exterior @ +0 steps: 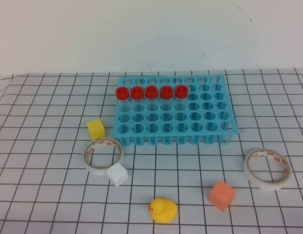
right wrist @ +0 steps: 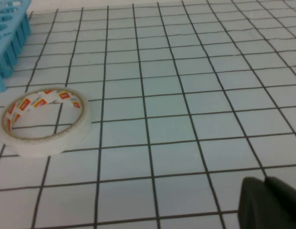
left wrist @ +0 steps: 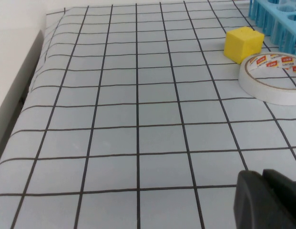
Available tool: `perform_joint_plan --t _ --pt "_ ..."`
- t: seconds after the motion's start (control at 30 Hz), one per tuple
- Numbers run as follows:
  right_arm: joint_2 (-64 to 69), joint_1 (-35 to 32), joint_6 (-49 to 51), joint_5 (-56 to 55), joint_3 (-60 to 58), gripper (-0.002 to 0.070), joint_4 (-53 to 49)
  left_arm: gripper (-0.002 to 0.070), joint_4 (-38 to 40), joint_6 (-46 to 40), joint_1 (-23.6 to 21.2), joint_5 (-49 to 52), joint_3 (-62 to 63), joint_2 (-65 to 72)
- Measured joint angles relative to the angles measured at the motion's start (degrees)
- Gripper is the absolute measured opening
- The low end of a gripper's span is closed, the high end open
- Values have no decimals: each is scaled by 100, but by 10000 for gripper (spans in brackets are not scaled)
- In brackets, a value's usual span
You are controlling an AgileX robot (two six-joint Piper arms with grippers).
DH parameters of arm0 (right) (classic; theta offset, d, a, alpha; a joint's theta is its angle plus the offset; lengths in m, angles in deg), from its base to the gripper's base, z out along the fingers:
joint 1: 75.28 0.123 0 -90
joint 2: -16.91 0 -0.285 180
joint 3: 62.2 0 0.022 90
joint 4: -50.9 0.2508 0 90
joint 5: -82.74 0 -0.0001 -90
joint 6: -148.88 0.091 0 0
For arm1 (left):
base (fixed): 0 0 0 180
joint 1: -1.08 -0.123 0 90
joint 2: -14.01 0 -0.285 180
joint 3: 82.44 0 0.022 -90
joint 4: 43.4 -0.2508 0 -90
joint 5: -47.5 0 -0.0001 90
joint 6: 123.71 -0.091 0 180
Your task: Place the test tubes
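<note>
- You have five test tubes [exterior: 151, 91] with red caps standing upright side by side in the blue rack [exterior: 224, 130], filling the five leftmost holes of one middle row.
- The rack stands toward the far side of the checked table cover [exterior: 44, 146], with all its other holes open.
- Your left gripper [left wrist: 264, 198] shows only in its own wrist view, low over bare cover. Its fingers are pressed together and hold nothing.
- Your right gripper [right wrist: 268, 200] likewise shows only in its wrist view, over bare cover. Its fingers are pressed together on nothing.
- A yellow block [exterior: 96, 128] sits just off the rack's front left corner.
- A roll of tape [exterior: 87, 155] lies flat in front of that block, and a white block [exterior: 116, 174] touches the roll's near edge.
- A second roll of tape [exterior: 268, 184] lies flat near the right edge, well apart from the rack.
- A yellow rubber duck [exterior: 163, 210] and an orange block [exterior: 221, 195] sit nearest you, apart from each other.
</note>
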Motion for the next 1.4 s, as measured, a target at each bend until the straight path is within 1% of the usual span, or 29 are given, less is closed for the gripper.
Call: perform_joint_plan --t 0.17,0.53,1.4 --pt "0 0 11 0 0 -1 308 -1 0 0 0 0 0 0" --pt "0 0 -146 0 0 -1 528 -1 0 0 0 0 0 0" --pt "0 0 -193 4 0 -1 570 -1 0 13 0 0 0 0"
